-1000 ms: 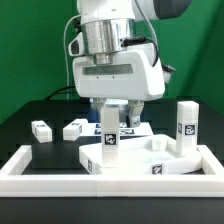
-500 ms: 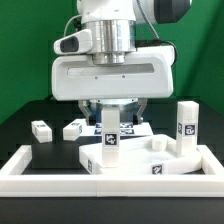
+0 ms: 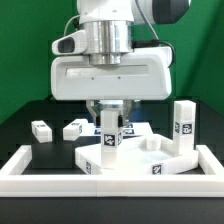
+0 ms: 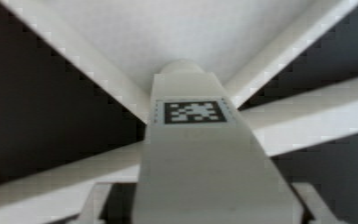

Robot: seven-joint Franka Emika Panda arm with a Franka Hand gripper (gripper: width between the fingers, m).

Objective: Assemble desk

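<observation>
Two legs (image 3: 108,136) upright on tabletop (image 3: 128,166), axes vertical.

No legible txt, just b/w sq markers (image 4: 195,111) on legs (image 3: 184,125)

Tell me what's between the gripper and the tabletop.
A leg, standing upright on the tabletop with its top between the jaws of the gripper. The exterior view shows this; the wrist view looks down along the same leg.
</observation>
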